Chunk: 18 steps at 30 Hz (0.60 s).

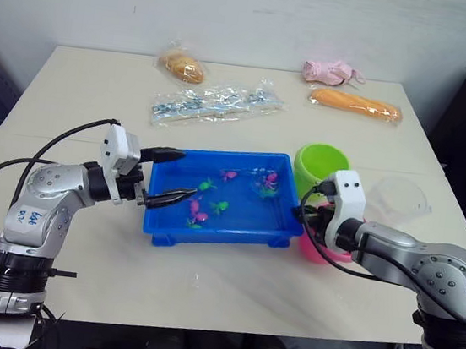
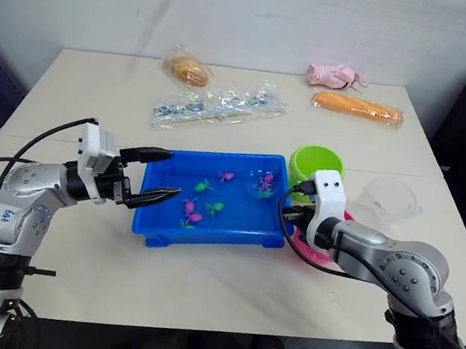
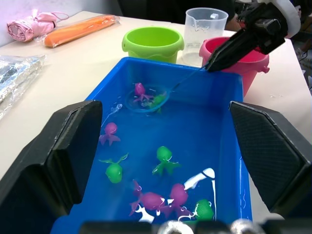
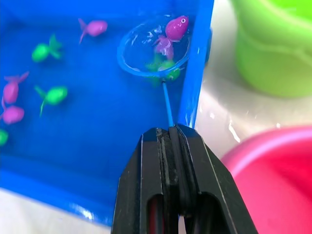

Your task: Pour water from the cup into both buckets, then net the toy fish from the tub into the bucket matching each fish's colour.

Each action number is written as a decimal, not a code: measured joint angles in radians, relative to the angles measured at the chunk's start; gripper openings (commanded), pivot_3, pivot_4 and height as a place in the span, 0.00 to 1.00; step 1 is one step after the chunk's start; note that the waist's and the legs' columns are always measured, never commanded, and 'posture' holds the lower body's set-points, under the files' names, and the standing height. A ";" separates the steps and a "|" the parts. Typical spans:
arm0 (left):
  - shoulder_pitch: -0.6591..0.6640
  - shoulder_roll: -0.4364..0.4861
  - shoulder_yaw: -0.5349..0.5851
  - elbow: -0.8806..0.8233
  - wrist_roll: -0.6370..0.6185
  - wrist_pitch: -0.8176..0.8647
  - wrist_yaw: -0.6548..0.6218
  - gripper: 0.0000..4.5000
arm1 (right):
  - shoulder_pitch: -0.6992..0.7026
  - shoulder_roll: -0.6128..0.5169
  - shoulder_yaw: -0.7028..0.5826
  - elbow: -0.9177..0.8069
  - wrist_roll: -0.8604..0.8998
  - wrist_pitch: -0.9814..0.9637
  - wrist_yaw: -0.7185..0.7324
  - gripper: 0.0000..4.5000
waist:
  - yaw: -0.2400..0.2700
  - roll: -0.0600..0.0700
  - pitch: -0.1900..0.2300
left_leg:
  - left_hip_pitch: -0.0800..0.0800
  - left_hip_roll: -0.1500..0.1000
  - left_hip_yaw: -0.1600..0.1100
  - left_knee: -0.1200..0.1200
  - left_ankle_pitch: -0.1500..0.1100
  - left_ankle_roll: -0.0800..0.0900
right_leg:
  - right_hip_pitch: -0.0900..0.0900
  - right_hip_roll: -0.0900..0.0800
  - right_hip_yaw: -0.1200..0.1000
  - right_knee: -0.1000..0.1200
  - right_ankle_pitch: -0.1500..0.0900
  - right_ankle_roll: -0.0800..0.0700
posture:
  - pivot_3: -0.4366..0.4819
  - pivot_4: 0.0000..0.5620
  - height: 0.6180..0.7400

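Over tub (image 1: 167, 226) rim, right gripper (image 4: 171, 132) pinching net (image 4: 152, 51)

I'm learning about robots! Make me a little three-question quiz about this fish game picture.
1. True or false: the right pincer is shut on the handle of a small blue net.
2. Which bucket stands nearer the cup: A) the green bucket, B) the pink bucket, C) neither, both are far away?
3. Fill in: the left pincer is open beside the ____ tub, where the toy fish float.

Key: 1 true; 2 B; 3 blue.
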 measured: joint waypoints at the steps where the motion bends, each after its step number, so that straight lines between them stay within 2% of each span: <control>1: 0.000 0.000 0.000 0.000 0.000 0.000 0.000 0.99 | 0.002 0.000 -0.003 -0.002 -0.010 0.000 0.007 0.00 | 0.000 0.000 0.000 | 0.000 0.000 0.000 0.000 0.000 0.000 | 0.000 0.000 0.000 0.000 0.000 0.000 | 0.48 0.27 1.00; 5: 0.000 0.000 0.000 0.000 0.000 0.000 -0.001 0.99 | 0.013 -0.011 -0.005 -0.035 -0.055 -0.006 0.080 0.00 | 0.001 0.000 0.000 | 0.000 0.000 0.000 0.000 0.000 0.000 | 0.000 0.000 0.000 0.000 0.000 0.000 | 0.48 0.27 1.00; 10: 0.001 0.001 0.000 -0.001 -0.002 0.001 -0.012 0.99 | 0.075 -0.058 -0.048 -0.116 -0.108 -0.057 0.244 0.00 | 0.001 0.000 0.000 | 0.000 0.000 0.000 -0.001 0.000 0.000 | 0.000 0.000 0.000 -0.001 0.000 0.000 | 0.48 0.27 1.00; 18: 0.031 0.004 0.005 -0.015 -0.028 0.023 -0.053 0.99 | 0.241 -0.085 -0.256 -0.226 -0.004 -0.112 0.373 0.00 | 0.006 0.000 0.000 | 0.000 0.000 -0.001 -0.001 0.000 0.000 | 0.000 0.000 0.000 -0.001 0.000 0.000 | 0.48 0.27 1.00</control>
